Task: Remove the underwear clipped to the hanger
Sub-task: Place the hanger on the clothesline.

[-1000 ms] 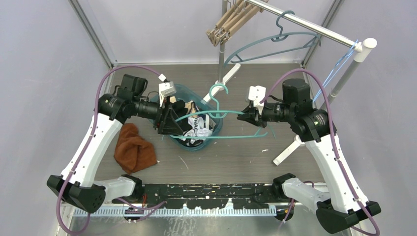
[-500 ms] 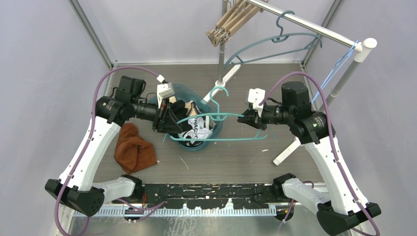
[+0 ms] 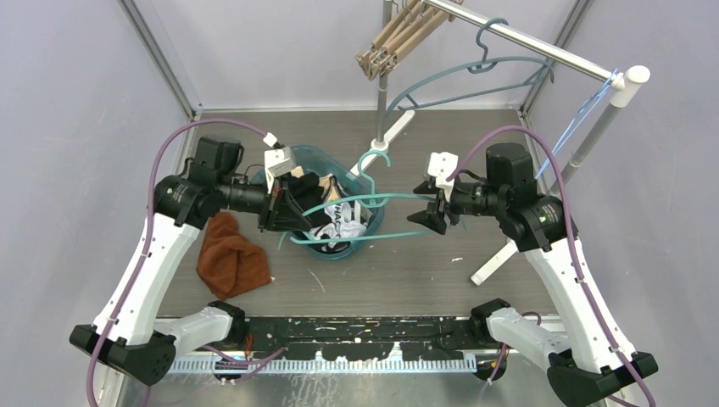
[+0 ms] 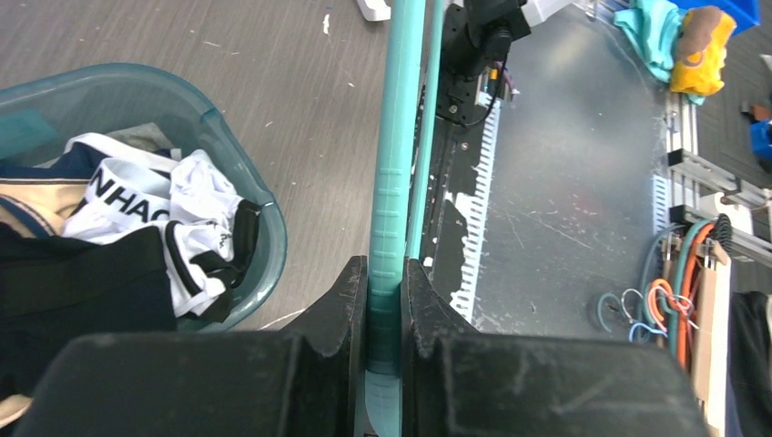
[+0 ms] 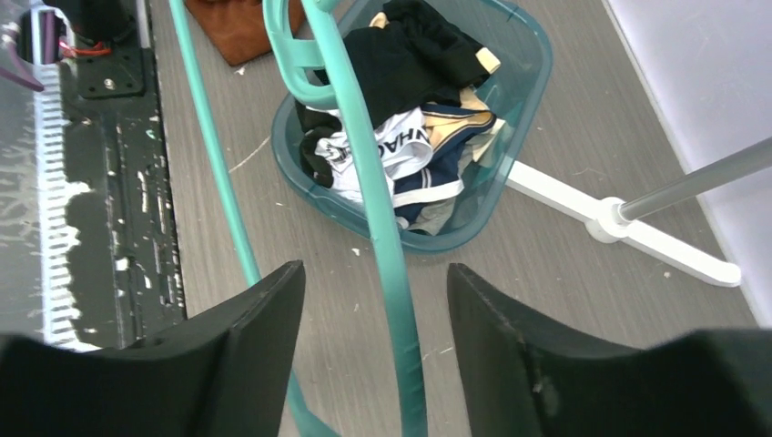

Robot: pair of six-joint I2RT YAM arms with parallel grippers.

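Firstly, brown cloth [image 3: 233, 254]: crumpled on the table [image 3: 407, 280], nearer the arm bases than the left gripper [image 3: 284, 212] and to its outer side, close by that arm.
left gripper: clamped hard on the left end of the hanger [image 3: 398, 236]. In its wrist view both black fingers [image 4: 339, 309] press the teal bar between them, with no gap showing.
basket [image 3: 339, 255]: a see-through teal tub directly under and ahead of the left gripper. It stands between the two grippers, nearer the left one.
underwear [image 3: 339, 222]: heaped inside the basket, below the hanger's bar and just ahead of the left gripper. A white pair with black lettering on the band lies on top, next to black pieces and a navy pair with pale gold trim.
hanger: teal plastic, held roughly level above the basket. It reaches from the left gripper across to the right gripper [image 3: 434, 214], and its hook points away from the arm bases.
right gripper: about half open and gripping nothing. In its wrist view the hanger's curved arm passes between the fingers with space on both sides. Whether the thin lower bar touches a finger I cannot tell.
rack [image 3: 543, 47]: behind and outward of the right gripper. Its metal rail slants overhead, and its white foot lies on the table beside the right arm.
other hangers [image 3: 475, 85]: a blue-grey one and a bunch of wooden ones hang on the rail, well behind both grippers.
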